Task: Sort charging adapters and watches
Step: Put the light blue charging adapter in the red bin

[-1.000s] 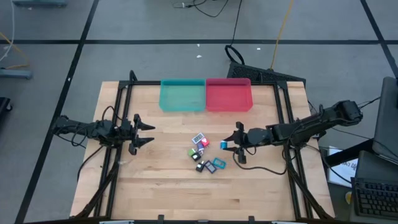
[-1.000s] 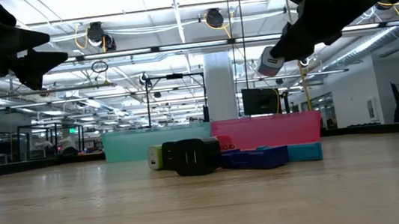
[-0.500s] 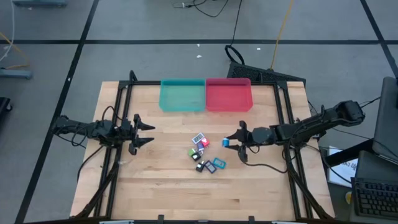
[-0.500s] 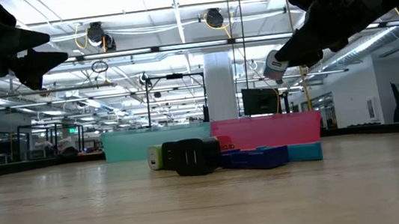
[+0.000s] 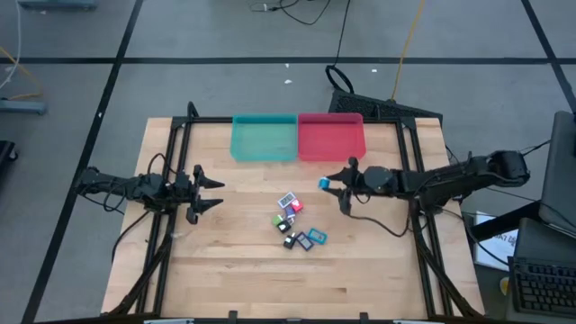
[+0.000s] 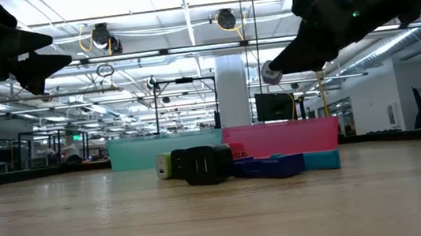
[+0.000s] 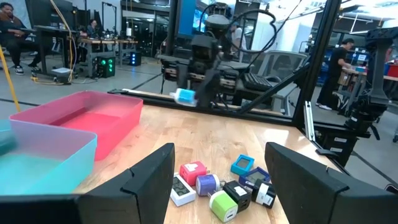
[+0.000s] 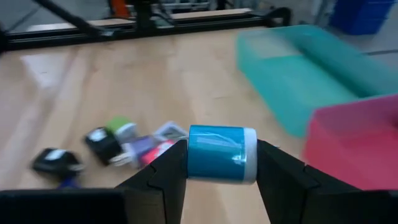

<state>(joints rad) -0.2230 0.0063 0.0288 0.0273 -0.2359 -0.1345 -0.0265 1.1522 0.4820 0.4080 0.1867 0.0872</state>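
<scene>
Light blue adapter point(image 5: 323, 183) held aloft, adapters and watches point(image 5: 295, 225) clustered mid-table

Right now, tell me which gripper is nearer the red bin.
Right. The right gripper hangs just below the red bin in the high view, shut on a blue adapter. The left gripper waits open near the table's left edge, beyond the teal bin.

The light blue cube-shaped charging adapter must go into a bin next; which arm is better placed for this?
Right. The right gripper already holds the light blue charging adapter in the air near the pink bin; the left gripper waits open, far off.
</scene>
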